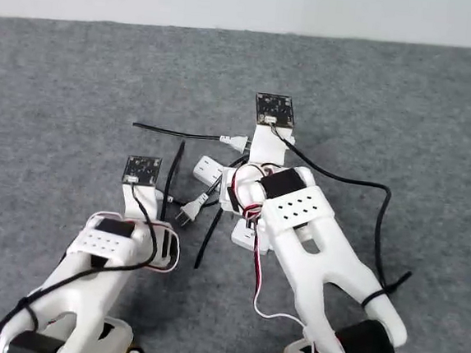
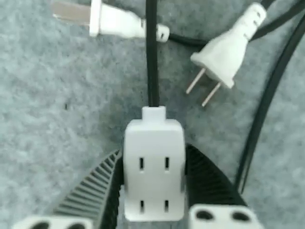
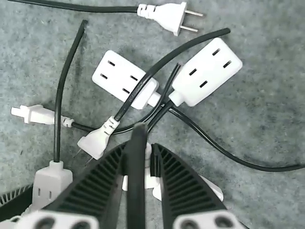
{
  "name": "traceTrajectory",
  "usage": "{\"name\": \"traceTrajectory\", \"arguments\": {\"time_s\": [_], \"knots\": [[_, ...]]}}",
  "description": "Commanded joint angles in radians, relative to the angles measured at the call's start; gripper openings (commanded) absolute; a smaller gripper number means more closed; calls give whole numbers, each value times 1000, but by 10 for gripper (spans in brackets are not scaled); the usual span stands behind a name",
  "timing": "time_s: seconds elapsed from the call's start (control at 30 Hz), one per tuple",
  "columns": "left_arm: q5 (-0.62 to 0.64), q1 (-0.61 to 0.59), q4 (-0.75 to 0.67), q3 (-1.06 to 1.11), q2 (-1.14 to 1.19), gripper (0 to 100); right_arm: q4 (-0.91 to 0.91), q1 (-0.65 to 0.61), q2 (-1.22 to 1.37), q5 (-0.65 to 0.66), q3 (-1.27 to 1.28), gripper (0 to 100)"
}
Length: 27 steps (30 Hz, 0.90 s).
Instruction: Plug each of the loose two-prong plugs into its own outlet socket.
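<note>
Closest in, a white plastic outlet block with two pairs of slots (image 2: pixel 153 143) sits clamped between the black ribbed jaws of the left gripper (image 2: pixel 153 157). Its slotted face is up and its black cord runs straight away across the grey felt-like table cover (image 2: pixel 57 119); held so, the block is probably being steadied to receive a plug. Just beyond it lie two loose white two-prong plugs: an angled plug (image 2: pixel 224 52) with its prongs aimed back toward the block, and a flat-lying plug (image 2: pixel 114 21) with its prongs pointing sideways. The right gripper (image 3: pixel 139 148) has its jaws drawn in on a thick black cord (image 3: pixel 136 181) that rises between them, with a white body beneath whose kind I cannot tell. That hold likely serves to pull one lead free of the tangle. Past it rest a cord-crossed outlet block (image 3: pixel 124 78) and a neighbouring outlet block (image 3: pixel 207 71), with a far white plug (image 3: pixel 167 16) lying apart. None of the sockets in view has a plug in it.
</note>
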Motion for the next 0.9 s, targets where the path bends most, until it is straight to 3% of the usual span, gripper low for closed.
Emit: {"name": "traceTrajectory", "arguments": {"time_s": [0.0,0.2,0.37,0.57,0.73,0.87], "knots": [[52,-2,-26,-61,-11,9,4,8,-33,17,-9,8],[250,26,-18,-159,-3,12,4,7,-33,44,-9,8],[367,104,46,-255,206,12,21,4,-31,44,-11,8],[364,58,78,-337,324,12,22,4,-31,66,-11,8],[256,64,57,-323,275,27,18,4,-31,74,-11,8],[287,64,37,-280,221,219,16,4,-31,74,-11,8]]}}
